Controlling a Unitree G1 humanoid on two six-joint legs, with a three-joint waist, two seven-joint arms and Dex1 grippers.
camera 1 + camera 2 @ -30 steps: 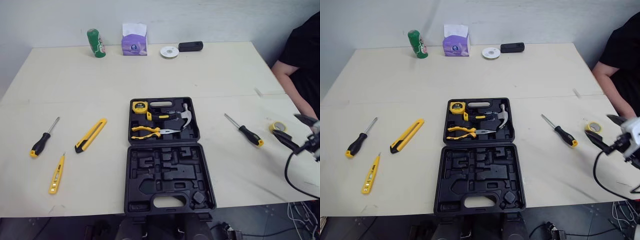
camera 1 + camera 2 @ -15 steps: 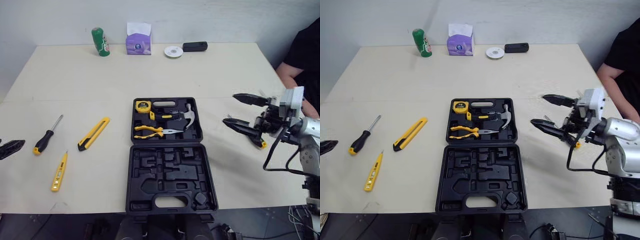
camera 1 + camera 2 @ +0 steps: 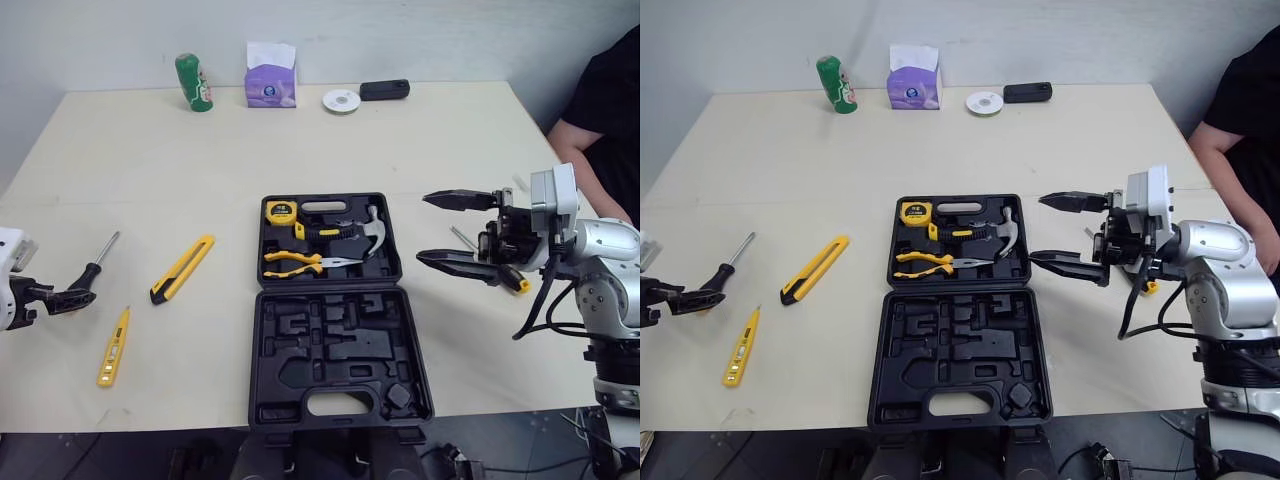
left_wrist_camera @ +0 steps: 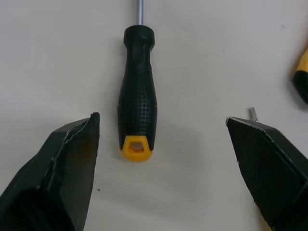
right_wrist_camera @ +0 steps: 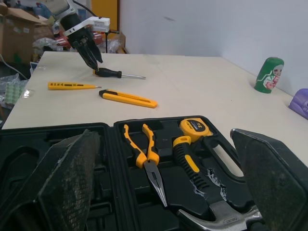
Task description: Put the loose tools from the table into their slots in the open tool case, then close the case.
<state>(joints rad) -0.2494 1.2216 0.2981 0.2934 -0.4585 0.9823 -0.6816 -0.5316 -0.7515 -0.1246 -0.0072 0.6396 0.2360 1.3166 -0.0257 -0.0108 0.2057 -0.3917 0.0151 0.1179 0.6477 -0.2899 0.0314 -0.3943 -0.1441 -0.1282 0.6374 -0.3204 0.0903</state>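
Observation:
The open black tool case (image 3: 340, 350) lies mid-table, with a tape measure (image 3: 281, 211), pliers (image 3: 298, 262) and a hammer (image 3: 358, 232) in its far half. Left of it lie a black-handled screwdriver (image 4: 137, 91), a yellow utility knife (image 3: 182, 269) and a yellow tester pen (image 3: 113, 346). My left gripper (image 4: 161, 120) is open, its fingers either side of that screwdriver's yellow-capped handle end without touching it. My right gripper (image 3: 422, 227) hangs open just right of the case, holding nothing. A second screwdriver (image 3: 515, 281) lies partly hidden behind it.
Along the far edge stand a green doll (image 3: 192, 84), a purple tissue box (image 3: 270, 80), a disc (image 3: 340, 100) and a small black box (image 3: 384, 90). A person in black (image 3: 600, 110) sits at the right end of the table.
My right gripper has swung in from the right edge to beside the case, above the second screwdriver. My left gripper has come in from the left up to the first screwdriver's handle.

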